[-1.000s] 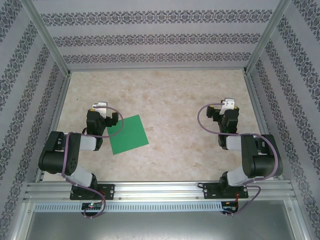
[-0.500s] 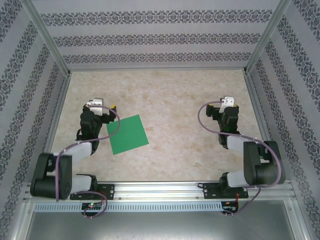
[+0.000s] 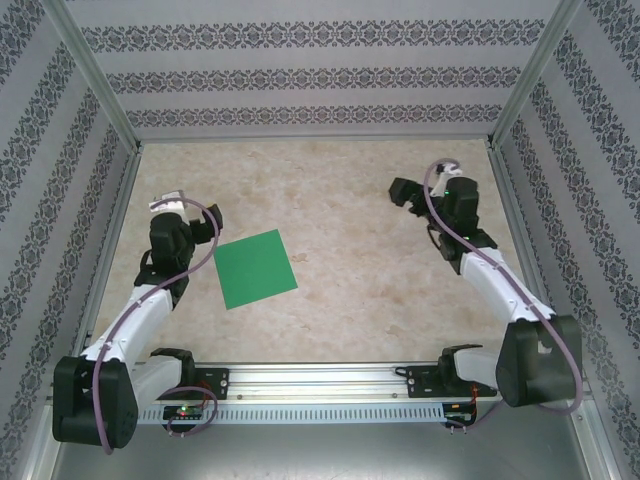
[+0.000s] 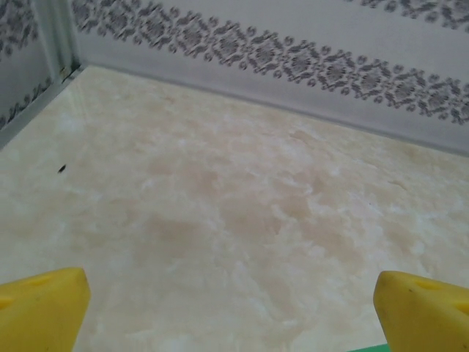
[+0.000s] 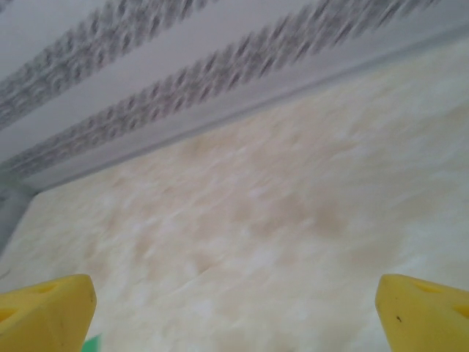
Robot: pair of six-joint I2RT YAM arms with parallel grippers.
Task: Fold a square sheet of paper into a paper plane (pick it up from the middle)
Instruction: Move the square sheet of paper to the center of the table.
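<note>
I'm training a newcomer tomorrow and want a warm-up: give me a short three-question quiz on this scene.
1. Fill in: the left gripper and the right gripper both stand ___.
2. True or false: the paper lies flat and unfolded on the table.
3. Which gripper is nearer the paper? A) left B) right

Key: 1 open; 2 true; 3 A

1. The left arm (image 3: 130, 320) reached forward along the left side, and the left gripper (image 3: 192, 214) was spread wide and empty.
2. The right arm (image 3: 495, 280) stretched far forward, its wrist turned inward; the right gripper (image 3: 403, 190) gaped wide, holding nothing.
</note>
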